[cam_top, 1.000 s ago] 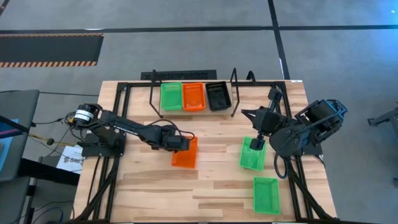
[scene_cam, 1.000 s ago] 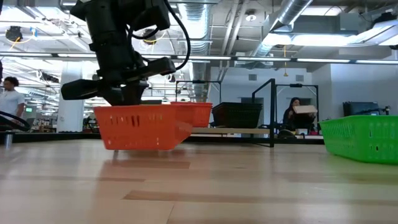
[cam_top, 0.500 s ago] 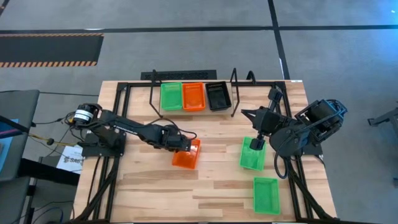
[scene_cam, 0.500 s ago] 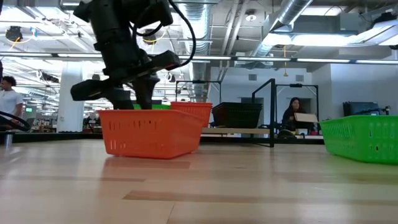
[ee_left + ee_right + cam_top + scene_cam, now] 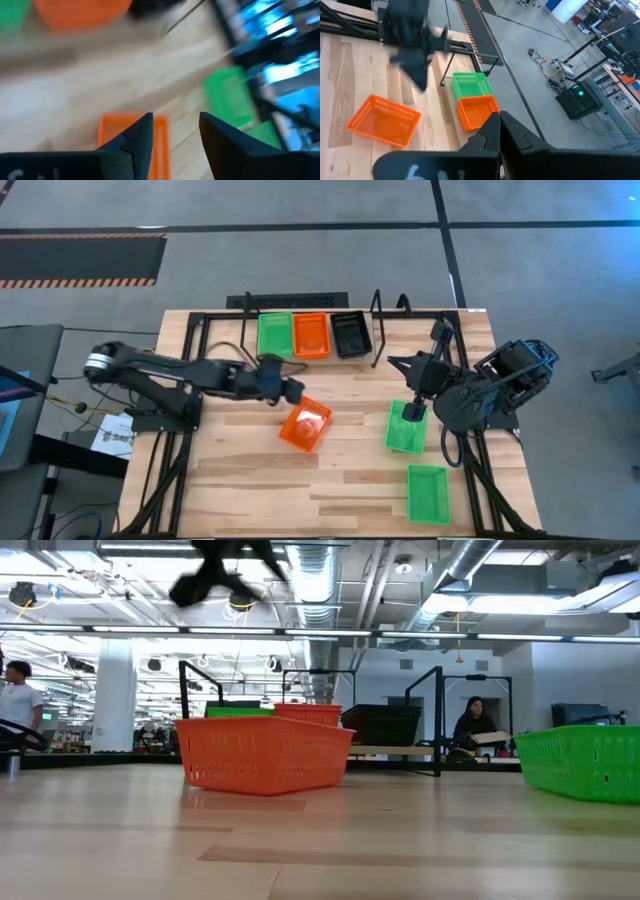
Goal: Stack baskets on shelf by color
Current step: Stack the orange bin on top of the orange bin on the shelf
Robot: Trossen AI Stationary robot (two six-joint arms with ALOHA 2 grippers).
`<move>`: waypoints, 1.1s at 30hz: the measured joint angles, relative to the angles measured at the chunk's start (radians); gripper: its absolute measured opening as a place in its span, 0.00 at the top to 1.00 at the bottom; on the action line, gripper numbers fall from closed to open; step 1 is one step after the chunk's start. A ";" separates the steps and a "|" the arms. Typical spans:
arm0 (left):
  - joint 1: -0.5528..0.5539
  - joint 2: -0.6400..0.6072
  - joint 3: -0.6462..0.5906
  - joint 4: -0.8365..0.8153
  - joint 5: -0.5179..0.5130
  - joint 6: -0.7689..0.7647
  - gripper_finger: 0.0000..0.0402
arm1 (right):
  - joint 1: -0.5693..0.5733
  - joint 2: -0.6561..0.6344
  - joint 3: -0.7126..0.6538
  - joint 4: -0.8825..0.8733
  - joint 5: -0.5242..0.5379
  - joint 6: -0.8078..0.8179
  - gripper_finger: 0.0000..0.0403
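The shelf (image 5: 310,308) at the table's far edge holds a green basket (image 5: 275,335), an orange basket (image 5: 311,335) and a black basket (image 5: 350,335) side by side. A loose orange basket (image 5: 305,426) stands askew on its bottom on the table's middle. My left gripper (image 5: 292,389) hangs open above and just beyond it, fingers apart (image 5: 175,135). My right gripper (image 5: 412,410) is shut (image 5: 500,131) high above the table, beyond a green basket (image 5: 405,430). Another green basket (image 5: 428,493) lies near the front right. My right gripper is well clear of the green basket's rim.
The black tube frame (image 5: 200,320) runs along the table's sides and far edge. Bare wood lies at the front left (image 5: 240,490). People show in the room beyond the table (image 5: 478,730).
My left gripper has opened and let go of the loose orange basket, then risen and drawn back toward the far left. The basket, first held tipped just above the wood, now stands flat on the table, turned askew.
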 joint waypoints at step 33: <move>-0.548 -0.317 0.021 -1.078 -0.133 0.063 0.64 | -0.086 0.478 0.000 0.016 -0.549 1.380 0.92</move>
